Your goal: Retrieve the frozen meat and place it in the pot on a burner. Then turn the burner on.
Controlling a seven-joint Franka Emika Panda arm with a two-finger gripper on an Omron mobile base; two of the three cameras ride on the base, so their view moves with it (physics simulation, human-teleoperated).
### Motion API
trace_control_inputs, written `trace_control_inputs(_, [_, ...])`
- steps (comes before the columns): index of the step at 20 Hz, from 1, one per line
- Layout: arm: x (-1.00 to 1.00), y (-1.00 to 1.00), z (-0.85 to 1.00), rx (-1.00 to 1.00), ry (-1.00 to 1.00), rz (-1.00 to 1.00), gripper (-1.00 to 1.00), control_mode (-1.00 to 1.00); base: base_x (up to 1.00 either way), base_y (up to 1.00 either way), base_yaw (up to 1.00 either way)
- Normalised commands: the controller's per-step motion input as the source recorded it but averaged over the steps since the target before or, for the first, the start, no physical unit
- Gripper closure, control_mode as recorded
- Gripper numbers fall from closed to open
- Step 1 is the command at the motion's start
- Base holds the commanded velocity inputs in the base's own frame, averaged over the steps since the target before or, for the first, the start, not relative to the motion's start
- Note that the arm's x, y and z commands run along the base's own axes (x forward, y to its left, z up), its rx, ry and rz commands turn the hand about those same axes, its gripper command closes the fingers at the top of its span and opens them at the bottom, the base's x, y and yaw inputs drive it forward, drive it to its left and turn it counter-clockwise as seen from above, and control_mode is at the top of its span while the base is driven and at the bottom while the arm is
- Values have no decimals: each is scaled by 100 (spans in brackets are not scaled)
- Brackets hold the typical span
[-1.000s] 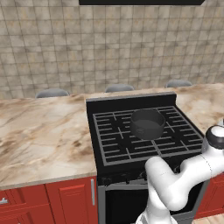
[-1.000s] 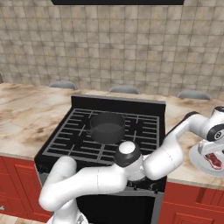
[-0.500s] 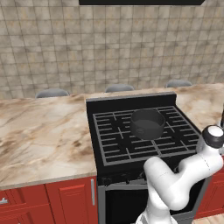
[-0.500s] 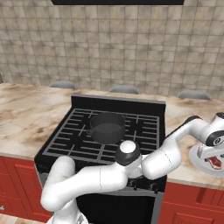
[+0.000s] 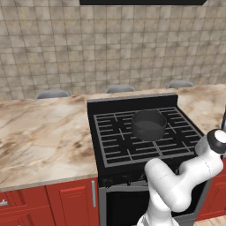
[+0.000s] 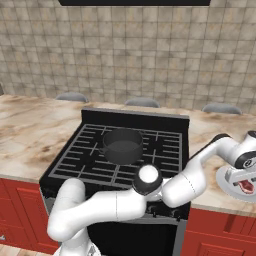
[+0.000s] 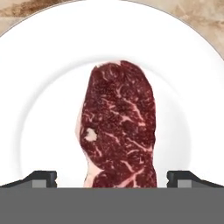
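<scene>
One piece of frozen meat [image 7: 119, 127] is lying flat on a round white plate [image 7: 39, 87]; in the hand view it is showing as a dark red slab, longer than wide, veined with pale marbling and edged with a strip of pinkish-white fat along one side. The plate is smooth and glossy, with a shallow well and a broad rim, and it is sitting on the marbled beige-and-brown stone surface [image 6: 30, 135] to the right of the range, near its front edge. In the right base view the same meat [image 6: 245, 187] is peeking out as a small red patch on the plate [image 6: 225, 177].

The gripper [image 7: 112, 186] is hanging just above the plate with its two dark fingers [image 7: 41, 177] spread wide, one on each side of the near end of the meat and clear of it, gripping nothing. In the right base view the gripper [image 6: 241, 178] is pointing down over the plate at the end of the white arm.

One pot [image 5: 148, 125] is standing upright on the black gas range: short, round, straight-sided, dark grey metal with a dull sheen. It is resting on the burner [image 5: 152, 139], a grate section of parallel black bars toward the middle and back of the cooktop. The pot [image 6: 121, 145] is well apart from the plate.
</scene>
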Motion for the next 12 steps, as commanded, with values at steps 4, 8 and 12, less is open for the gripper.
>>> trace_control_inputs(4, [14, -7, -8, 2, 0, 0, -100, -100, 0, 0, 0])
trace_control_inputs(8, [19, -7, -7, 0, 0, 0, -100, -100, 0, 0, 0])
trace_control_inputs(12, [16, -13, -12, 0, 2, 0, -100, -100, 0, 0, 0])
